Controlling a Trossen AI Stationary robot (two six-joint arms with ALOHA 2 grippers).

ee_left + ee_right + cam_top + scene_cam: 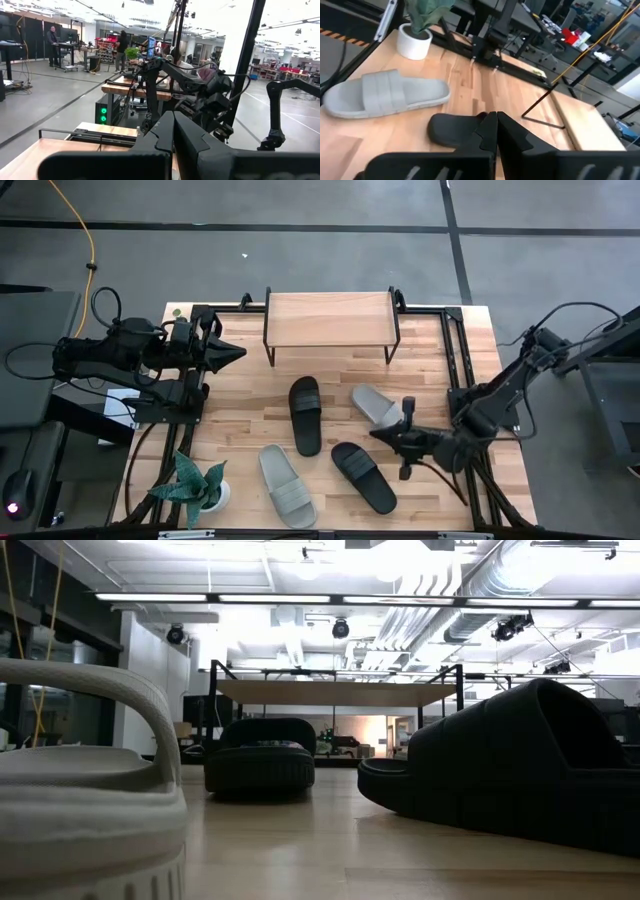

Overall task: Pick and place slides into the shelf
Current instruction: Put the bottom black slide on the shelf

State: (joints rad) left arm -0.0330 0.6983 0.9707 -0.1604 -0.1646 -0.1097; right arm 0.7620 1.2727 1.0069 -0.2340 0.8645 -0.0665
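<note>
The shelf (pixel 330 319) stands at the table's far middle on thin black legs. Four slides lie flat on their soles in front of it: a black one (pixel 305 415), a grey one (pixel 376 404), a second grey one (pixel 287 486) and a second black one (pixel 363 476). My right gripper (pixel 375 434) is shut and points toward the table's left, between the far grey slide and the near black slide. In the right wrist view, its shut fingers (pixel 496 117) stand just short of a black slide (pixel 452 131), with a grey slide (pixel 385 92) beyond. My left gripper (pixel 238 352) waits shut at the far left.
A potted plant (pixel 200 483) stands at the table's near left corner, close to the near grey slide. Black frame rails run along both side edges of the table (pixel 455 355). The low view shows the shelf (pixel 330 692) behind a black slide (pixel 260 765).
</note>
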